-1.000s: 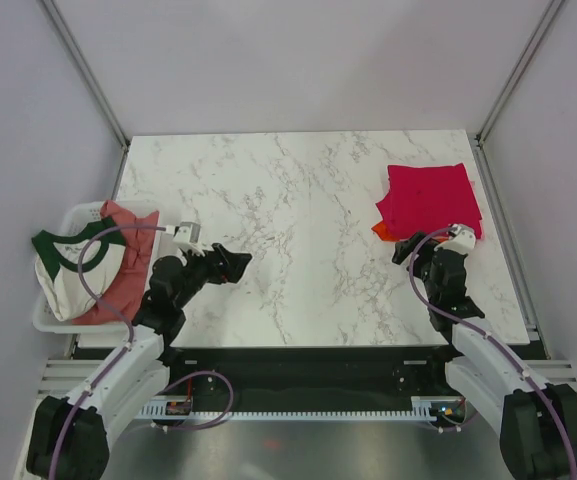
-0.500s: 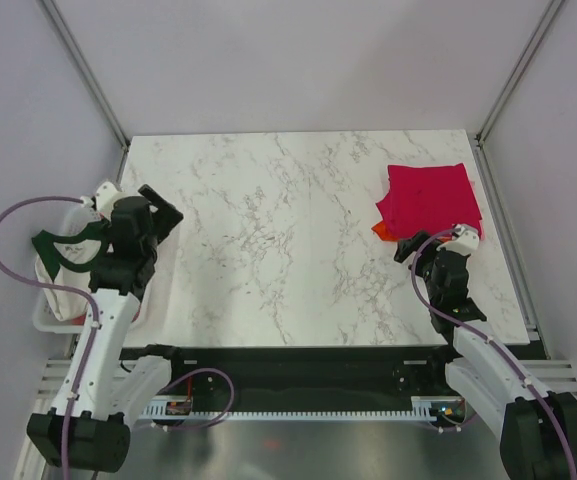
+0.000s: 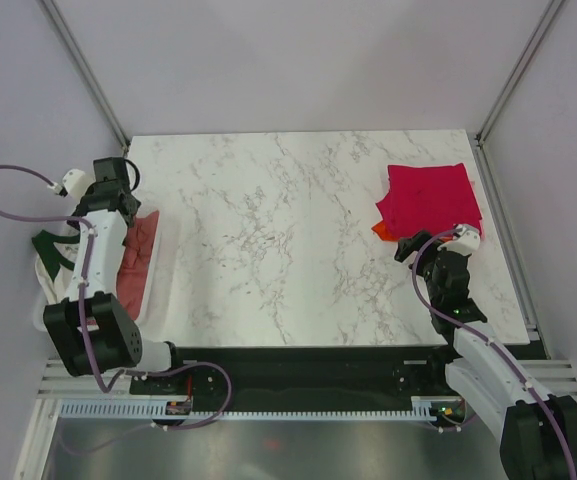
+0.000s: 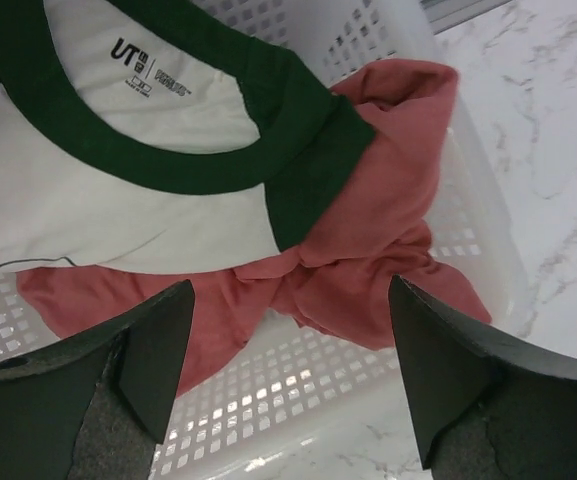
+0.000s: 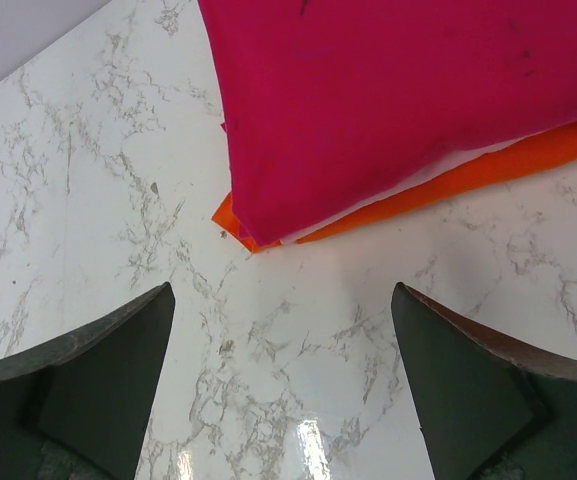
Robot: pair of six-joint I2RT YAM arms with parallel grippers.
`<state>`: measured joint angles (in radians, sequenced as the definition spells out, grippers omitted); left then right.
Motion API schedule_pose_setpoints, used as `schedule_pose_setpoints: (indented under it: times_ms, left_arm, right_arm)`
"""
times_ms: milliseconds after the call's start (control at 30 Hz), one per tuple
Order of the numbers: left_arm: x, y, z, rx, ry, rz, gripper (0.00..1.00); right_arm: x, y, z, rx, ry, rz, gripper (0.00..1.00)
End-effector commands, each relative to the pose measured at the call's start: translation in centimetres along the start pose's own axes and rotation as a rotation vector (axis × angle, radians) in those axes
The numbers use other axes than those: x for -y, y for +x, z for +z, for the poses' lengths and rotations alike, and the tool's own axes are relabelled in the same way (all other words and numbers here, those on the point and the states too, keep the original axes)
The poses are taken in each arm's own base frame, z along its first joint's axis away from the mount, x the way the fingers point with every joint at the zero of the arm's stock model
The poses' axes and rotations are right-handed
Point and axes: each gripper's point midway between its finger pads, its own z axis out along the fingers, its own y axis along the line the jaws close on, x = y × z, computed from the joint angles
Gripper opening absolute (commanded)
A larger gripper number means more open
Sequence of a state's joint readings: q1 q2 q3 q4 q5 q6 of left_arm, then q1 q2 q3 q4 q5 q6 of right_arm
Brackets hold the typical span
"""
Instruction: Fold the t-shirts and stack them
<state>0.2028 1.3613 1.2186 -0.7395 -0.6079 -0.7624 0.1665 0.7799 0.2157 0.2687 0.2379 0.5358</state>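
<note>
— Where are the tees?
— Two are in the basket (image 4: 268, 400) at the table's (image 3: 268, 230) left edge. The cream tee (image 4: 118, 190) lies on top with its dark green collar and neck label showing. The pink tee (image 4: 388, 230) is bunched under it and spills out toward the table side of the basket.

— And the rest?
— They are stacked at the far right of the table. The magenta tee (image 5: 398, 100) lies folded flat on the orange tee (image 5: 513, 165). The orange one shows only as a strip along the near edge and a small corner at the left. A thin pale sliver shows between the two.

— What about the left tool?
— The left tool (image 4: 290, 300) hangs above the basket, looking down on the pink tee and the green collar. Its jaws stand wide apart with nothing between them, clear of the cloth.

— And the right one?
— The right tool (image 5: 280, 295) is also spread wide and holds nothing. It sits over bare marble just on the near side of the stack's near-left corner, close to the orange edge but apart from it.
</note>
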Motion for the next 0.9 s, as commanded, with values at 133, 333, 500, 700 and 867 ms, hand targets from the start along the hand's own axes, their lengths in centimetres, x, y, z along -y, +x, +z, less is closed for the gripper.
schedule_pose_setpoints:
  times_ms: [133,333,500,700,867]
  left_arm:
    - [-4.1,3.3,6.7,-0.085,-0.291,0.049,0.86]
    - [-5.0,6.5,11.0,-0.188,-0.376,0.128,0.79]
    - [-4.3,6.5,12.0,-0.221,-0.358,0.112,0.16]
    - [-3.2,1.9,8.3,-0.112,-0.260,-0.014,0.02]
    - [-1.9,-1.6,3.4,-0.039,-0.109,-0.166,0.02]
  right_arm:
    - [-0.3,-0.5,0.0,0.020,-0.013,0.009,0.98]
    - [-0.3,-0.4,-0.1,0.019,-0.014,0.011,0.98]
    - [-0.3,-0.5,-0.1,0.021,-0.011,0.009,0.98]
    - [-0.3,-0.4,0.0,0.021,-0.011,0.009,0.98]
    - [-0.3,-0.4,0.0,0.019,-0.016,0.008,0.98]
